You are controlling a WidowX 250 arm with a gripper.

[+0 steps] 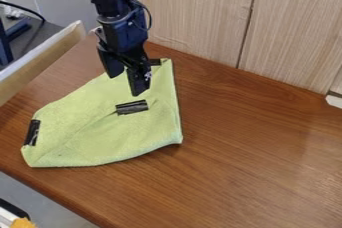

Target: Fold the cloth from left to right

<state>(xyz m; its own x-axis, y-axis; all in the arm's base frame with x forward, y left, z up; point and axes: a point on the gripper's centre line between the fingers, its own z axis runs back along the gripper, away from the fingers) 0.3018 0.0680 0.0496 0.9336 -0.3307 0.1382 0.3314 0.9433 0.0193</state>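
- The fold looks partly made to me: one dark strip lies well inside the outline, near a slanting crease, so I'd guess a corner has been brought inward (I wouldn't swear to it from where I stand).
- What's left, as I judge it, is bringing the edges into line and pressing the thing flat; it's no neat half.
- The cloth is pale green and soft-looking, lopsided, with a fairly straight side towards the wooden panels and a rounded, slightly puffy near corner. Two more dark strips sit at its edges.
- It lies on the brown worktop, beneath the arm.
- The pincer hangs over the cloth's far part, its fingers apart, with nothing between them that I can see.
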